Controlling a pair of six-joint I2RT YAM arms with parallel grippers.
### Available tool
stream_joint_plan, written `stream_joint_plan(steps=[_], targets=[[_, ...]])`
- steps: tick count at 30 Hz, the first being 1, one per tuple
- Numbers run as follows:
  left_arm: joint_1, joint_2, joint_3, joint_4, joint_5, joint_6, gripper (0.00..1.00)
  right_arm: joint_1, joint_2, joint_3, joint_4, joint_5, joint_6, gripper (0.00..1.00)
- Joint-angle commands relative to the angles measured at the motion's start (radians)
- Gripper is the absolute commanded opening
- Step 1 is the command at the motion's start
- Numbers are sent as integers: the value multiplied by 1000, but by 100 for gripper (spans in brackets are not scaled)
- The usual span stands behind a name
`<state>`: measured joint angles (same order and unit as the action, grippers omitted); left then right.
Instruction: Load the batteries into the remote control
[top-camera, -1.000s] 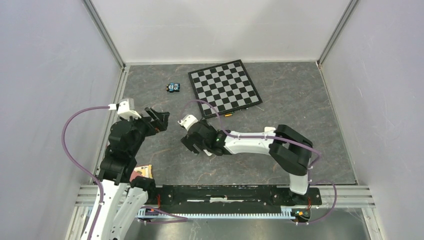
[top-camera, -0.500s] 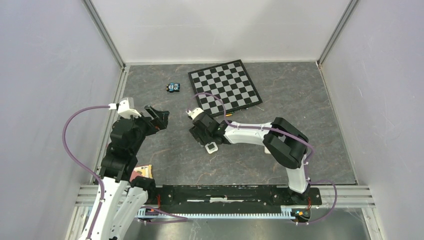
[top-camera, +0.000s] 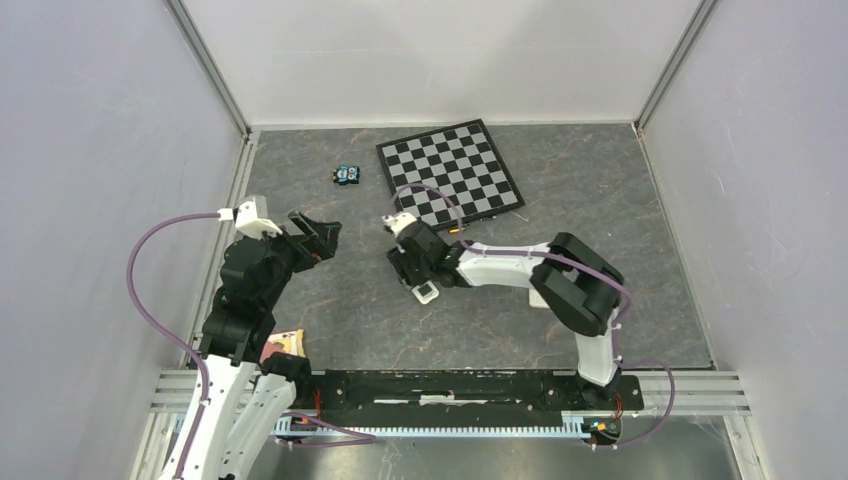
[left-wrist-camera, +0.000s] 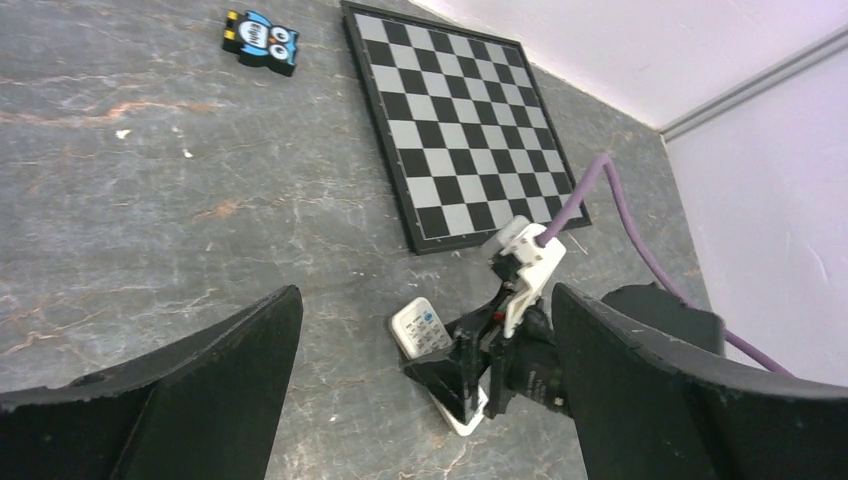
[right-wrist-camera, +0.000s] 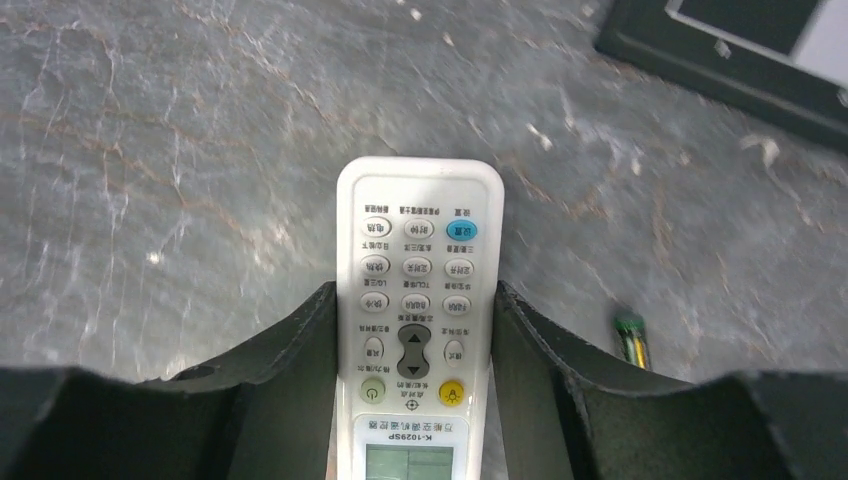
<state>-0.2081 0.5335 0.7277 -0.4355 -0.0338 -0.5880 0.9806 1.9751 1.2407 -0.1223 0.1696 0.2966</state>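
- The table (top-camera: 330, 320) was a dark grey marbled slab, walled in by pale panels. A chessboard (top-camera: 450, 177) lay at its far side, with a small blue owl figure (top-camera: 347, 175) to the left of it.
- The left arm stood reared up at the left edge. The left gripper (top-camera: 318, 237) was raised off the table, its fingers spread wide on nothing.
- The right arm reached left across the middle. The right gripper (right-wrist-camera: 415, 300) pinched the remote control (right-wrist-camera: 420, 330) by its long sides, buttons up.
- One battery (right-wrist-camera: 632, 340) lay on the table just right of the remote.
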Motion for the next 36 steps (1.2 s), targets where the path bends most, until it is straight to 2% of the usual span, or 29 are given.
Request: stream_joint_plan(steps=[1, 5, 9, 13, 15, 18, 20, 24, 27, 30, 33, 36], targets=[[4, -10, -27, 91, 112, -55, 100, -81, -225, -168, 292, -176, 82, 29], [4, -2, -52, 176, 262, -72, 100, -213, -412, -376, 684, -457, 315, 27], [4, 33, -100, 385, 480, -144, 100, -293, -486, -460, 1036, -630, 573, 27], [3, 129, -126, 688, 728, -269, 100, -320, -469, -472, 1383, -679, 839, 27], [-8, 203, -106, 744, 805, -299, 100, -329, -420, -457, 1549, -683, 1003, 27], [-48, 278, -84, 803, 829, -318, 100, -329, -339, -413, 1757, -679, 1177, 25], [-79, 314, -79, 834, 814, -330, 100, -329, -323, -399, 1779, -671, 1212, 24], [-146, 349, -73, 952, 812, -377, 100, -329, -350, -408, 1702, -666, 1158, 23], [-185, 359, -78, 977, 790, -399, 100, -329, -366, -409, 1669, -667, 1127, 23], [-200, 376, -110, 1009, 721, -475, 100, -329, -365, -405, 1665, -662, 1124, 23], [-220, 417, -135, 1124, 696, -566, 100, -327, -363, -409, 1661, -652, 1122, 23], [-241, 452, -137, 1179, 676, -594, 100, -324, -365, -408, 1653, -646, 1116, 23]])
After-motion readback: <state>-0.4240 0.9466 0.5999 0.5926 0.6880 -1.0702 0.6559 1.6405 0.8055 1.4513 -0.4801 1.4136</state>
